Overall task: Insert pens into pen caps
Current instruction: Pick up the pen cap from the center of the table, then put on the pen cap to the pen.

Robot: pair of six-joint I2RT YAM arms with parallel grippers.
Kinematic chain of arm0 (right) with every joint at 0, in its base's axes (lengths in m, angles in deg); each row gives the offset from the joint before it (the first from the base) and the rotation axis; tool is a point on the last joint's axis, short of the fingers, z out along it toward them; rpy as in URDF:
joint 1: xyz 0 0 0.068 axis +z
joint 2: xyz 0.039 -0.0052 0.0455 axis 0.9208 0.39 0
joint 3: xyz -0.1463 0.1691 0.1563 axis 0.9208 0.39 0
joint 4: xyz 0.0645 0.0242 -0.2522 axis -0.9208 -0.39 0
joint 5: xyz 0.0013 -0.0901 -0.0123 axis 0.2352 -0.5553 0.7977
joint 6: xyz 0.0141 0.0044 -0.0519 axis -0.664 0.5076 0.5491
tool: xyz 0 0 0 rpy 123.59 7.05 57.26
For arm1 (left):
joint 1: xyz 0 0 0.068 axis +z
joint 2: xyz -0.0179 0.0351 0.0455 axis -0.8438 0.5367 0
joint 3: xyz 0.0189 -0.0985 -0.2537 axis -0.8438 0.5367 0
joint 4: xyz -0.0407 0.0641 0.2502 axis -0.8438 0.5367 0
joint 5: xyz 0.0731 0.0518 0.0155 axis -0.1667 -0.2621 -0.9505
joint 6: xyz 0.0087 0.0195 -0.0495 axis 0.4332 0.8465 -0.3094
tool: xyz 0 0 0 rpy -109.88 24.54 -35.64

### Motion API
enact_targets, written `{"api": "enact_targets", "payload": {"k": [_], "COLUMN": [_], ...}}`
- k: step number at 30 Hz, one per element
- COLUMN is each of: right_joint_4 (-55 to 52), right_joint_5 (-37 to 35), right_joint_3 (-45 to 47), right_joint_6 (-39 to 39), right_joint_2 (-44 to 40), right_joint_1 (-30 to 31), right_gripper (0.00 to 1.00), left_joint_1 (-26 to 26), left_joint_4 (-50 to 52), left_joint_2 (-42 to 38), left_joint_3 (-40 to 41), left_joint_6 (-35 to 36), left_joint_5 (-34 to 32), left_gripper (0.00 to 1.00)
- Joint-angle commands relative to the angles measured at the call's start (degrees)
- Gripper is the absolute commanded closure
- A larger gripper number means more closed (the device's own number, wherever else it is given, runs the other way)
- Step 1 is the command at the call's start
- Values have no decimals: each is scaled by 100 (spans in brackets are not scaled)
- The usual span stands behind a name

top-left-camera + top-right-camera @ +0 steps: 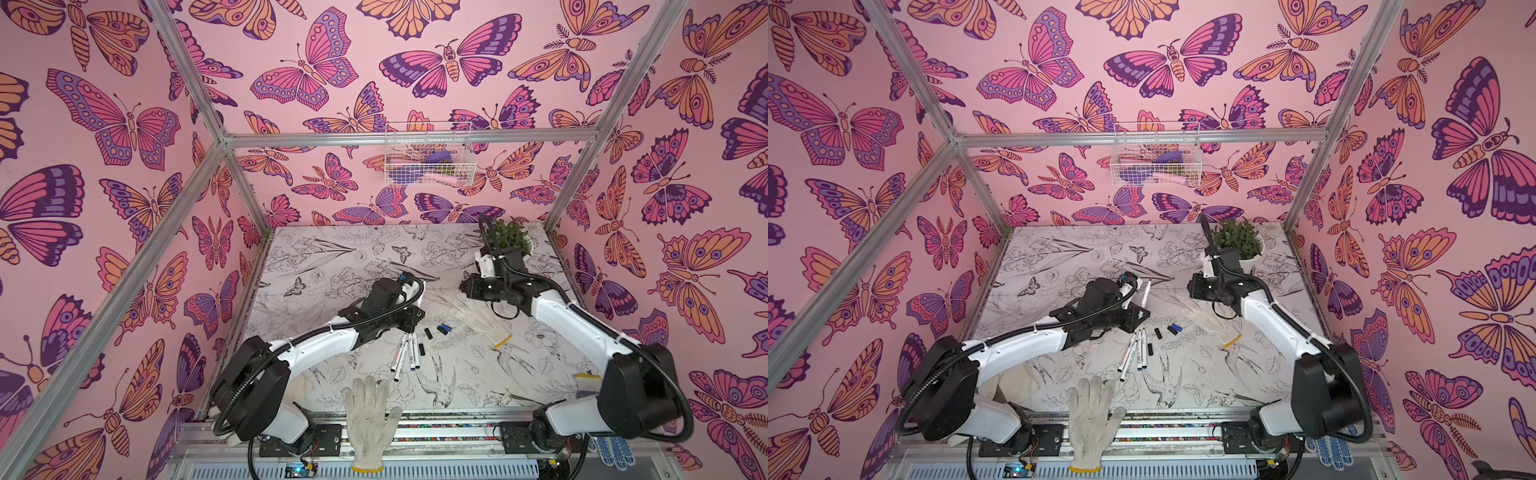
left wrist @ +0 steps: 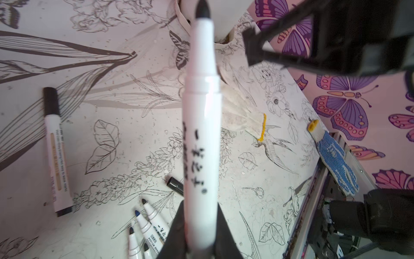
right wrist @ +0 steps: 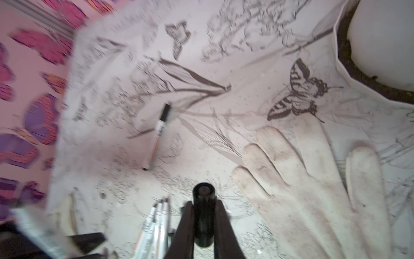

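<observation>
**Left gripper** (image 2: 200,226): the fingers are closed on the barrel of the held pen (image 2: 201,125), a white marker with no cap. The pen's black tip projects forward of the fingers. In a top view, this gripper (image 1: 409,287) hangs above the middle of the table (image 1: 332,257).

**Right gripper** (image 3: 202,224): the fingers are closed on the held cap (image 3: 203,215), a short black cylinder gripped across its sides. In a top view, this gripper (image 1: 464,286) sits above the table toward the right edge. It points at the left gripper, and a clear gap separates the two.

**Items lying on the table**
- The capped pen (image 2: 56,152) lies flat just beside the left gripper and touches nothing else.
- The loose pens (image 1: 405,353) are four uncapped markers lying side by side between the table centre and the near edge. Their tips point away from the near edge, and one tip is blue.
- The loose caps (image 1: 428,332) lie just beside these pens, on the side nearer the right edge. Most are black and one is blue.
- The white knit glove (image 1: 478,320) lies flat under the right arm.
- The potted plant (image 1: 509,237) stands in the far right corner.
</observation>
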State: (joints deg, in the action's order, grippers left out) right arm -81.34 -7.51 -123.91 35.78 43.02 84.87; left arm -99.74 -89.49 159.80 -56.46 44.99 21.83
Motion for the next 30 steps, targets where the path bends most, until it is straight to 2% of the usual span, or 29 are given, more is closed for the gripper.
{"api": "enact_targets", "payload": {"k": [1, 8, 14, 20, 27, 30], "right_joint_4": [1335, 3058, 3284, 3917, 3328, 3208], "right_joint_5": [866, 1180, 1258, 1425, 1955, 1941], "right_joint_3": [452, 1150, 1290, 1625, 1454, 1432], "right_joint_6": [-674, -1461, -1520, -1928, -1546, -1453], "right_joint_2": [-267, -641, -905, -1051, -989, -984], "right_joint_1": [2, 2, -13, -25, -25, -25], "right_gripper": [93, 95, 97, 99, 100, 100], "left_joint_1": [-205, -401, -451, -474, -499, -500], "left_joint_4": [74, 121, 199, 217, 222, 218], "left_joint_2": [213, 447, 529, 512, 502, 519], "left_joint_3": [-273, -606, -705, -714, -714, -731], "left_joint_6": [398, 624, 649, 670, 688, 689], "left_joint_5": [328, 459, 444, 384, 338, 335], "left_gripper": [100, 100, 100, 100, 100, 100]}}
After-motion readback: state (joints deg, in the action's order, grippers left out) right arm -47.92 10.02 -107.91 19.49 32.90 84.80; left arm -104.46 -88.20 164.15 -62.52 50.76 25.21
